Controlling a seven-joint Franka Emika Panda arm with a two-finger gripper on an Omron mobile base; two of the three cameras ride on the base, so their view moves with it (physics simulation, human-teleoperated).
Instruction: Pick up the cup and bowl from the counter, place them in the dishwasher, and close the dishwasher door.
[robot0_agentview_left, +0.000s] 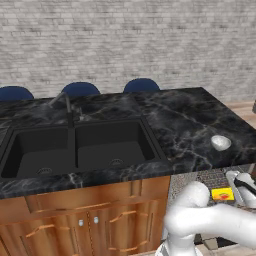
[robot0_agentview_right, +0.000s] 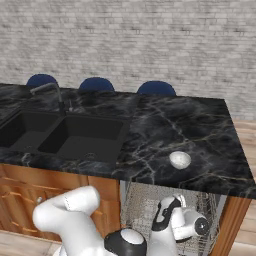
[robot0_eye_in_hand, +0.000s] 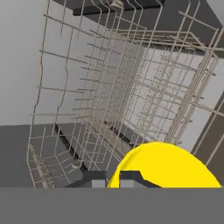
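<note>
— Where is the end effector (robot0_eye_in_hand: 113, 177) working now?

— It is reaching into the dishwasher (robot0_agentview_right: 175, 210), fingers closed tight on the yellow cup (robot0_eye_in_hand: 168, 168) — over the wire rack (robot0_eye_in_hand: 113, 100).

— And the bowl (robot0_agentview_right: 180, 160)?

— It is lying on the bench (robot0_agentview_right: 190, 125). It is looking light, stiff and smooth — I would grip its rim.

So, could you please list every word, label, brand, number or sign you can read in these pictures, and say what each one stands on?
None: no text can be read in any view.
Glossy black marble counter: white veins, no writing.
Small white round bowl: plain.
Round yellow cup at the gripper: plain, no label.
Grey wire dishwasher racks: no markings.
Grey brick wall: no sign.
</note>
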